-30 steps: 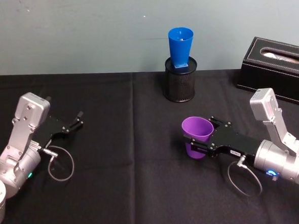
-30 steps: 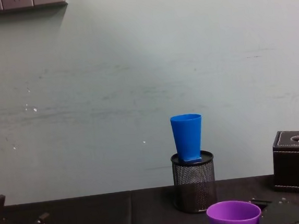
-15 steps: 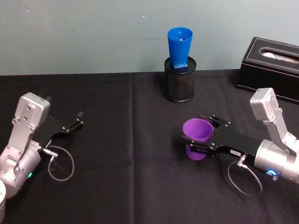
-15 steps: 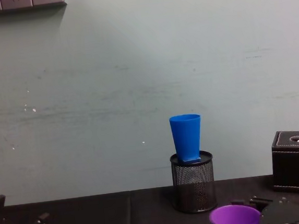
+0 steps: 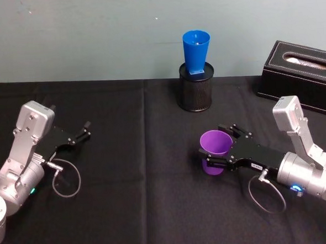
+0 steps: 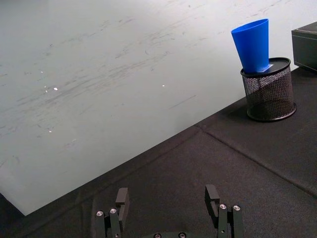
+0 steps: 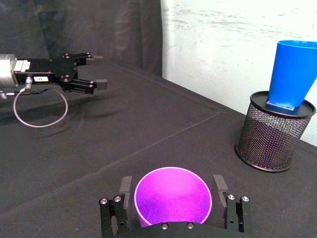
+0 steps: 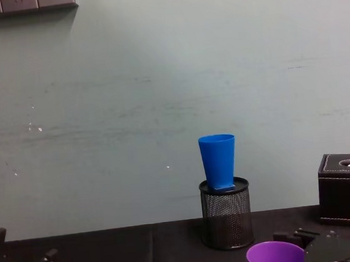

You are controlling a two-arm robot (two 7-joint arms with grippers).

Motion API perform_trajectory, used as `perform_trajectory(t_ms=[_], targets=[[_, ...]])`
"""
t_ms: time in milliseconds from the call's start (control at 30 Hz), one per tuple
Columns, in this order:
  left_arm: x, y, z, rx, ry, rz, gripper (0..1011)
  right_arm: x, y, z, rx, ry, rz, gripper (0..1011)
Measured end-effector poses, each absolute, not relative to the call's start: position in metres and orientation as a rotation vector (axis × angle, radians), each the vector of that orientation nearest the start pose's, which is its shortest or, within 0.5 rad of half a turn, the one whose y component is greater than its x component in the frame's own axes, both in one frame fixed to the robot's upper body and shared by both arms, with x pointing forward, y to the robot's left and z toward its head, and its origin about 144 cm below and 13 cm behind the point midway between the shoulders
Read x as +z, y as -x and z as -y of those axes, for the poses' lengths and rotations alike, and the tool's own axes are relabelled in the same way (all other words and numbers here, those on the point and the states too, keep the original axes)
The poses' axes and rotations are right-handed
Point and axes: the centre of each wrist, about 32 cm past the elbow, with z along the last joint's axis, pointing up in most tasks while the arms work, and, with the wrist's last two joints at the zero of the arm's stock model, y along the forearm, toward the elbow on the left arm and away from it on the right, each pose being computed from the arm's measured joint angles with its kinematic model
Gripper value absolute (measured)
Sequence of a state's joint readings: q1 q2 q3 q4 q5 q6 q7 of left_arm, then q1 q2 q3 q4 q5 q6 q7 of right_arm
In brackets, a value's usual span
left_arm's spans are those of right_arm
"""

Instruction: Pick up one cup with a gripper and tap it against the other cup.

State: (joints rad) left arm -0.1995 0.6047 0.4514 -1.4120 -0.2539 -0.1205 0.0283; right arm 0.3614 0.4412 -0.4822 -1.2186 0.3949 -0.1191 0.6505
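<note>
The purple cup (image 5: 216, 151) stands upright on the black cloth in front of my right arm, mouth up. My right gripper (image 5: 219, 148) is open, one finger on each side of the cup; the right wrist view shows the fingers (image 7: 126, 187) just outside the purple cup's (image 7: 173, 198) rim. The blue cup (image 5: 196, 51) stands on top of an upturned black mesh pen holder (image 5: 195, 95) at the back, well beyond the purple cup (image 8: 275, 256). My left gripper (image 5: 86, 132) rests open on the cloth at the far left, holding nothing.
A black tissue box (image 5: 301, 72) sits at the back right, next to the mesh holder. A pale wall rises right behind the table's far edge. Bare black cloth lies between the two arms.
The purple cup has sunk slightly and the right gripper's fingers now stand wider apart around it. The left arm and blue cup have not moved.
</note>
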Motion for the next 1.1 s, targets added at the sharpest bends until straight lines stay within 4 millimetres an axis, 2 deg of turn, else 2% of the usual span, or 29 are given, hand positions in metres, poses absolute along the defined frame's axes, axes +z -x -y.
perform_trajectory(t_ms=[267,467,567,767,1100], targets=[[1.14,-0.489,-0.31,1.248,-0.304,0.285,1005,1.137,-0.536,0.273,-0.641,0.154,0.053,1003],[1.14,-0.489,-0.31,1.248,-0.304,0.285,1005,1.148,-0.534,0.276,-0.662,0.079,0.095,1003],[1.14,-0.489,-0.31,1.248,-0.304,0.285,1005,1.155,-0.534,0.28,-0.721,0.001,0.134,1003],[1.14,-0.489,-0.31,1.248,-0.304,0.285,1004,1.157,-0.53,0.283,-0.853,-0.054,0.191,1003],[1.14,-0.489,-0.31,1.248,-0.304,0.285,1005,1.147,-0.526,0.282,-1.08,0.075,0.166,1003]])
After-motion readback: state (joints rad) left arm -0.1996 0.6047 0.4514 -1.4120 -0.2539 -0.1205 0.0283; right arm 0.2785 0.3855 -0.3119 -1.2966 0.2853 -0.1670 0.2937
